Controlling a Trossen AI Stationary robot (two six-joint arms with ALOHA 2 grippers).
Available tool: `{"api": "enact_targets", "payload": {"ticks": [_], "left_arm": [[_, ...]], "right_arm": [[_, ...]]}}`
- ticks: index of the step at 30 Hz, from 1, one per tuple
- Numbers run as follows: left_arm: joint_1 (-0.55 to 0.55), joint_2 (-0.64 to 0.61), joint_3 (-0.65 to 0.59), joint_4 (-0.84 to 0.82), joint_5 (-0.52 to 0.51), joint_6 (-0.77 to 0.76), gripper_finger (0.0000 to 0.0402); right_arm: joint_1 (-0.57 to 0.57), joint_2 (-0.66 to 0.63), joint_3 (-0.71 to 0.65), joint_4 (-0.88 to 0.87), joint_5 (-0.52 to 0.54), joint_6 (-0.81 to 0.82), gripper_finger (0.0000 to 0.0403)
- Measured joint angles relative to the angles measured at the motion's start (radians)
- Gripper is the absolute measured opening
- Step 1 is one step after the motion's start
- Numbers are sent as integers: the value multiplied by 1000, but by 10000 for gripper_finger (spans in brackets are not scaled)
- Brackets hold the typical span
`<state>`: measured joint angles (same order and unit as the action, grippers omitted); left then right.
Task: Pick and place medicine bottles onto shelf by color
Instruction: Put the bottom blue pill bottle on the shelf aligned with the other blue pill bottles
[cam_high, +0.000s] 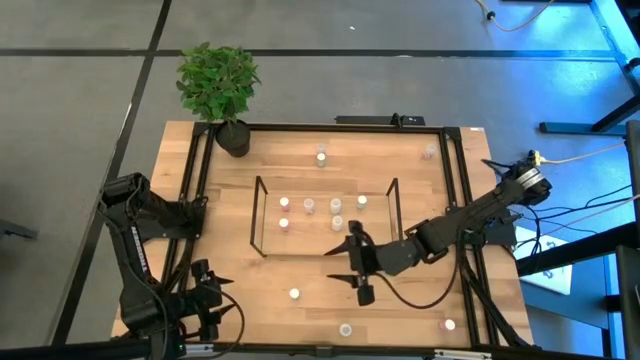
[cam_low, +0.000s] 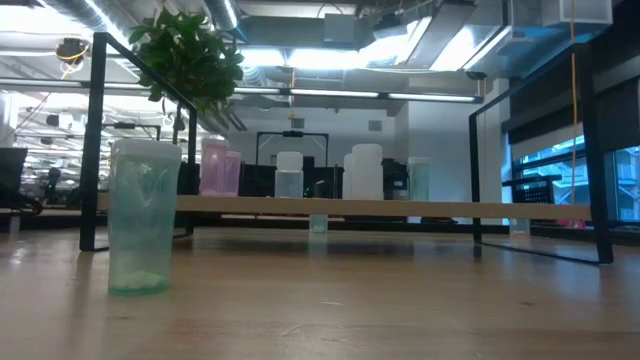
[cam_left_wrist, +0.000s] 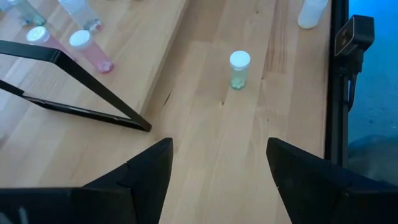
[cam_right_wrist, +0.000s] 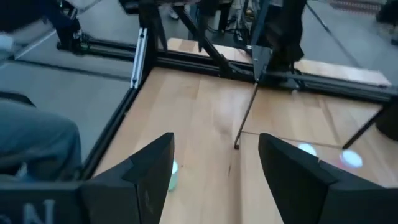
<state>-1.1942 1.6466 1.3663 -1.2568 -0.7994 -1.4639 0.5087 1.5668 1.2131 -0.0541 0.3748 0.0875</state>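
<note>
So the right gripper (cam_high: 347, 262) hangs with its jaws spread and empty just off the shelf (cam_high: 262, 215) front, probably lining up a pick; a green bottle (cam_high: 294, 294) stands ahead of the left gripper (cam_high: 222, 294), jaws also spread and empty; several bottles already sit on the shelf.

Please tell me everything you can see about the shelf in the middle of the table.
The low rectangular shelf of a light wooden board raised on thin black metal rods stands on the wooden table, near its middle. The rods form an open frame, with upright posts at the corners. About six small white-capped medicine bottles stand upright on the board; two look pink. More bottles stand on the table around it. The right gripper, open, hovers just off its near right corner; nothing else touches the shelf.
</note>
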Motion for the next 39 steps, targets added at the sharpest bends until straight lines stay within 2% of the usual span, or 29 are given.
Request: {"api": "enact_targets", "payload": {"ticks": [6,14,19,33,39], "left_arm": [[0,0,0,0,0,0,253],[0,0,0,0,0,18,253],[0,0,0,1,1,33,253],[0,0,-1,5,5,34,253],[0,0,-1,5,5,34,253]], "right_arm": [[-1,101,72,-6,-50,-24,236],[-1,311,243,-92,-203,-75,236],[-1,418,311,-106,-234,-117,236],[-50,561,342,-6,-238,-169,236],[-77,589,342,-4,-272,-121,236]]}}
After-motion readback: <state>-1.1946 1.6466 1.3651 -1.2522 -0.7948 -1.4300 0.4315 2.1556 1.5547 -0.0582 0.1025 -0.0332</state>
